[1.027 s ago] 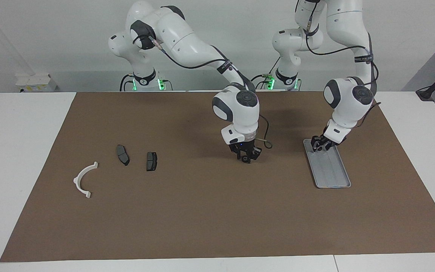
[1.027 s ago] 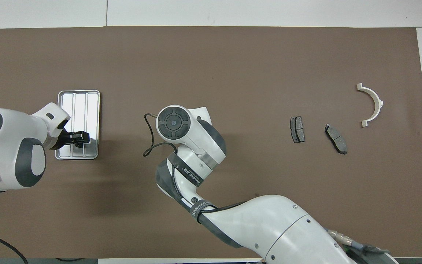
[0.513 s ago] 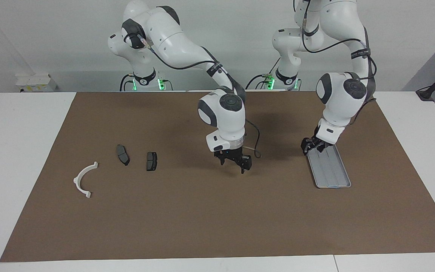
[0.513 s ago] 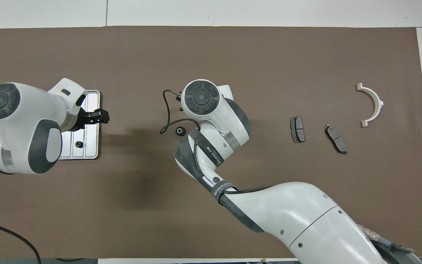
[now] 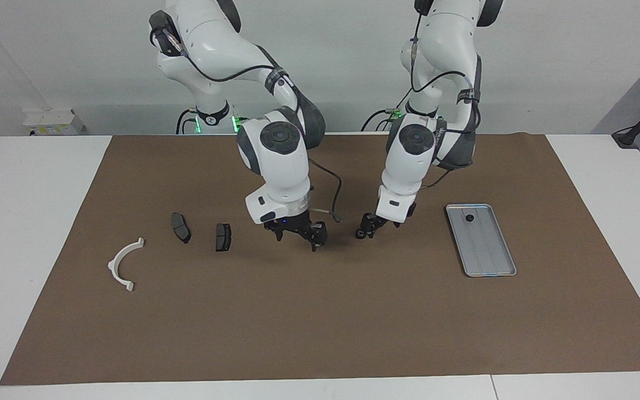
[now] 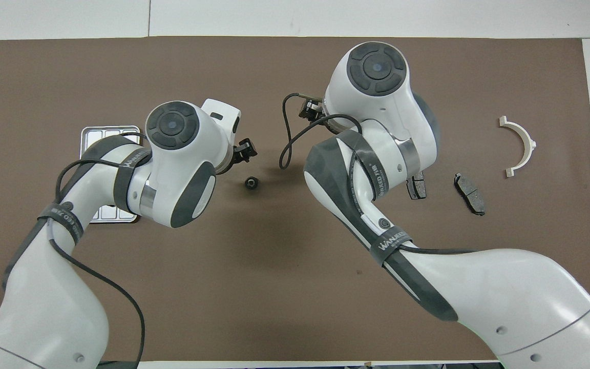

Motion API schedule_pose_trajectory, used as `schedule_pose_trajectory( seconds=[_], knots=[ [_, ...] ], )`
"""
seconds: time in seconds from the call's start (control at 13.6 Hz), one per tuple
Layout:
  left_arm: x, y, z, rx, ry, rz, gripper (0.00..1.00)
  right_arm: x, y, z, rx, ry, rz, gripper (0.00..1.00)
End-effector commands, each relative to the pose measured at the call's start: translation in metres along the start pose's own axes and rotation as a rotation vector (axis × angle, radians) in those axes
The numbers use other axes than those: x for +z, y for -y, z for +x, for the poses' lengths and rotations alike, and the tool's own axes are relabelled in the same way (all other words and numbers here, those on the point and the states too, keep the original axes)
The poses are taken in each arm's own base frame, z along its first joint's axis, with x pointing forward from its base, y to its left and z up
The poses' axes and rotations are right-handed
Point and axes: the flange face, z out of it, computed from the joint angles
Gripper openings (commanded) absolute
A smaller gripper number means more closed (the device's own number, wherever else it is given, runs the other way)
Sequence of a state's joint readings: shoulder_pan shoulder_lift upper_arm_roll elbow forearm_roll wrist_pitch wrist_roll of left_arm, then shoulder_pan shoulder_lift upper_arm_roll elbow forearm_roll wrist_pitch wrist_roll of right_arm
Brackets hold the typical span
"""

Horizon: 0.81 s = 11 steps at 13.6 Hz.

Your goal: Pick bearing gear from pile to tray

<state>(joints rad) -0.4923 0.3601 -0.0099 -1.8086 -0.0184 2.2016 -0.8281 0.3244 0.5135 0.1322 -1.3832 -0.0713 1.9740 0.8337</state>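
A small black bearing gear (image 5: 360, 234) (image 6: 249, 183) lies on the brown mat between my two grippers. My left gripper (image 5: 371, 226) (image 6: 245, 150) hangs low right beside it, open, with nothing between its fingers. My right gripper (image 5: 298, 236) is open and empty over the mat, between the gear and the brake pads. The silver tray (image 5: 486, 255) (image 6: 101, 134) sits toward the left arm's end, with one small black round piece (image 5: 469, 218) in its end nearer the robots. In the overhead view my left arm covers much of the tray.
Two dark brake pads (image 5: 180, 227) (image 5: 223, 236) and a white half-ring bracket (image 5: 124, 264) (image 6: 520, 146) lie toward the right arm's end. A black cable (image 6: 286, 148) loops off the right wrist. The brown mat (image 5: 320, 322) covers the table's middle.
The right gripper let go of the gear onto the mat and moved toward the brake pads. The left gripper left a small black piece in the tray and swung over beside the gear.
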Motion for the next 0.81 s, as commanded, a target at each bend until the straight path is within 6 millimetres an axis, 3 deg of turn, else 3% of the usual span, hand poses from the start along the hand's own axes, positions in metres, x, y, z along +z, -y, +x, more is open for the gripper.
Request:
schedule_pose_trajectory(
  seconds=[0.0,0.22,0.37,0.51,0.73],
  knots=[
    [0.023,-0.019,-0.009,-0.056,-0.015,0.049,0.89,-0.022,-0.036,0.019,-0.080,0.036,0.001,1.00],
    [0.038,-0.013,-0.020,-0.043,-0.015,0.068,0.79,-0.056,-0.090,0.038,-0.176,0.026,-0.001,1.00],
    [0.039,-0.014,-0.022,-0.074,-0.022,0.057,0.71,-0.083,-0.129,0.039,-0.273,0.012,0.010,1.00],
    [0.048,-0.019,-0.036,-0.090,-0.036,0.035,0.69,-0.114,-0.166,0.028,-0.357,-0.010,-0.003,1.00],
    [0.053,-0.019,-0.040,-0.103,-0.046,0.017,0.69,-0.158,-0.204,0.009,-0.337,0.019,-0.038,1.00]
  ],
)
